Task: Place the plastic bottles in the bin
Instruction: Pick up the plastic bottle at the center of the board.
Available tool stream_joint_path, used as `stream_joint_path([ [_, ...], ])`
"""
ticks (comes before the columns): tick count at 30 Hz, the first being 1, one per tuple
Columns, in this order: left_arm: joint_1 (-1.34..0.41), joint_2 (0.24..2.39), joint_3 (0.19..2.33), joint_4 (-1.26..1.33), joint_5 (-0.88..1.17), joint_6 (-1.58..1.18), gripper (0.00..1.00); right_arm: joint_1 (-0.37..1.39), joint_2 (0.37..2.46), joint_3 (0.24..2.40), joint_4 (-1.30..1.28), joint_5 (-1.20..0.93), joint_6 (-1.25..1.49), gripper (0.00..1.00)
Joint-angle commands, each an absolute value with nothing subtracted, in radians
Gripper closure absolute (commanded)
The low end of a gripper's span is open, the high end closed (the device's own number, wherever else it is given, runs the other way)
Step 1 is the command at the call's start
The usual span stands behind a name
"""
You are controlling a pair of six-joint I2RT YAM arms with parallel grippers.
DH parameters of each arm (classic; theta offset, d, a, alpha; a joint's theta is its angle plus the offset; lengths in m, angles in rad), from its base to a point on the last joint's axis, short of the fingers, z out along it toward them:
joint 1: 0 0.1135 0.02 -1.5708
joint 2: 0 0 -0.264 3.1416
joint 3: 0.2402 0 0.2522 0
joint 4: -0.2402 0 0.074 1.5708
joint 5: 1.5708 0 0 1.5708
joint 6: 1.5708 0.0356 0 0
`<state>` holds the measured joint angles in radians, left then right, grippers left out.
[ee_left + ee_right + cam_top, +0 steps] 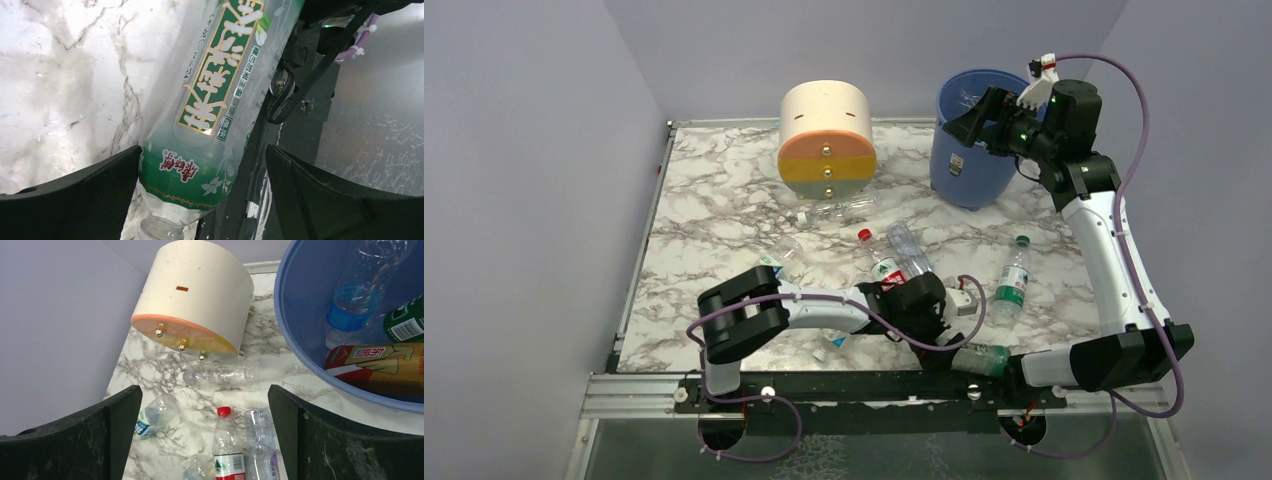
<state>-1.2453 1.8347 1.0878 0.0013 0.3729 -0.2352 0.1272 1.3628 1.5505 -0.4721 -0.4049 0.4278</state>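
Two end effectors, both spread wide and holding nothing. The left end effector is low at the near edge of the surface, its fingers straddling a green-labelled bottle. That bottle lies on its side along the edge, just beside the dark rail. Its long axis runs straight away from the wrist, crosswise to the line on which the fingers close, so a squeeze should catch it across its width. Whether either finger already touches it I cannot tell.

The right end effector hangs well away at the rim of the bin, where several bottles already lie, so the left arm is plainly the nearer one for this pick.

Farther out, more plastic bottles lie scattered mid-surface: a red-capped bottle, a green-capped bottle, and a clear bottle just below the cream-and-orange drawer unit.
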Motion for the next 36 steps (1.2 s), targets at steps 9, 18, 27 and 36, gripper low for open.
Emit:
stream_joint_path([
  [9,-1.271,1.845,1.056,0.021,0.303,-0.247,0.09,0.129,1.338,1.533,-0.450,-0.443,0.443,0.01],
  [18,-1.271,1.865,1.067,-0.006,0.258,-0.256,0.30,0.129,1.338,1.529,-0.447,-0.452,0.451,0.00],
  [27,-1.270,1.819,1.077,-0.041,0.233,-0.263,0.43,0.130,1.338,1.531,-0.440,-0.464,0.464,0.00],
  [36,-1.271,1.708,1.090,-0.111,0.156,-0.245,0.43,0.129,1.331,1.543,-0.450,-0.467,0.465,0.00],
])
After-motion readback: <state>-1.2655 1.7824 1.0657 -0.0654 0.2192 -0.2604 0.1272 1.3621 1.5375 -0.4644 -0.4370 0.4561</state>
